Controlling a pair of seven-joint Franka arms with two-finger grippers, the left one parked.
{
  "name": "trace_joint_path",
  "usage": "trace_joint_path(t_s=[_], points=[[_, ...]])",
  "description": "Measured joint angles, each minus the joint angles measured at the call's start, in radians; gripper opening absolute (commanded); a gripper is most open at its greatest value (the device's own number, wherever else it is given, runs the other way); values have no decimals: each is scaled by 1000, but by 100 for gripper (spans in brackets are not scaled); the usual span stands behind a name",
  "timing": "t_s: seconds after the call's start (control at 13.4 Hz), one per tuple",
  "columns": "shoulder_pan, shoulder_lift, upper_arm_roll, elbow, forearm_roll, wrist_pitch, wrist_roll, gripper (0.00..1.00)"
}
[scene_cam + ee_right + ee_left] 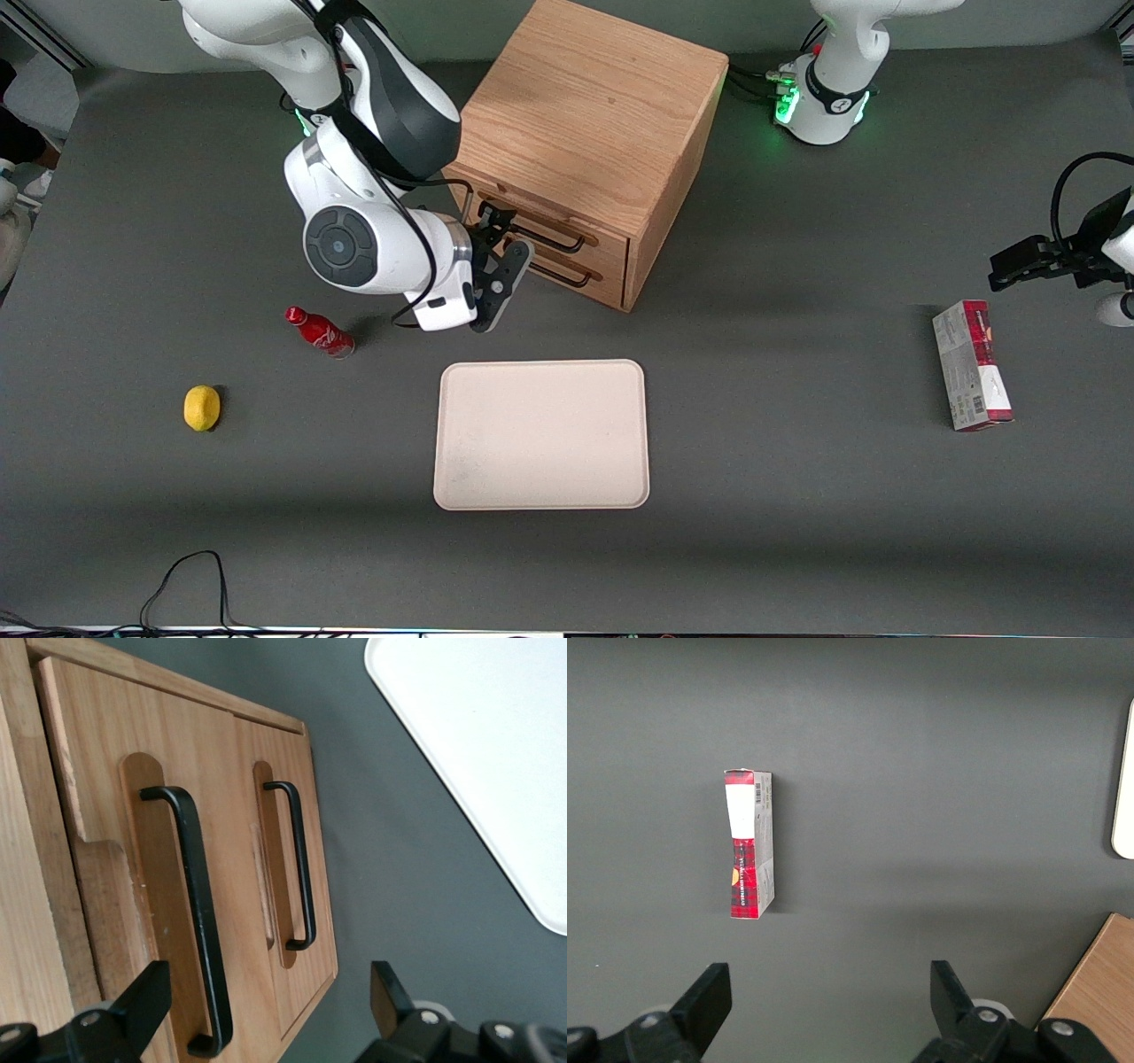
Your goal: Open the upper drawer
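The wooden cabinet (589, 146) is set at the far middle of the table, with its two drawer fronts turned toward the working arm's end and slightly toward the front camera. The upper drawer (532, 223) is seen to be shut, its front flush with the lower drawer (576, 266) beneath it. Its black bar handle (197, 912) is laid lengthwise along the drawer front, standing proud of a shallow recess.

The gripper (496, 257) is held directly in front of the drawer fronts, pointed at them and close by, but apart from the wood. In the right wrist view the fingers (133, 1005) are seen spread wide, with nothing held between them and nothing touched. The upper handle is placed nearer one finger than the middle of the gap, while the lower handle (299, 868) falls closer to that middle. A small shift toward the upper bar is therefore judged necessary before closing, so that the wrong handle is not caught. The bar's long axis is seen running between the fingers, not across their gap, so no turn of the wrist is needed.

A tray (540, 434), a red bottle (319, 330), a lemon (202, 408) and a carton (970, 363) are laid elsewhere on the table, well apart from the cabinet.
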Motion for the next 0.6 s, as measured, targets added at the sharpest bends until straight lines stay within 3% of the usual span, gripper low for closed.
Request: trace_joint_path(t_s=[0.6], points=[[6, 43, 21, 0, 3, -1, -10, 100]])
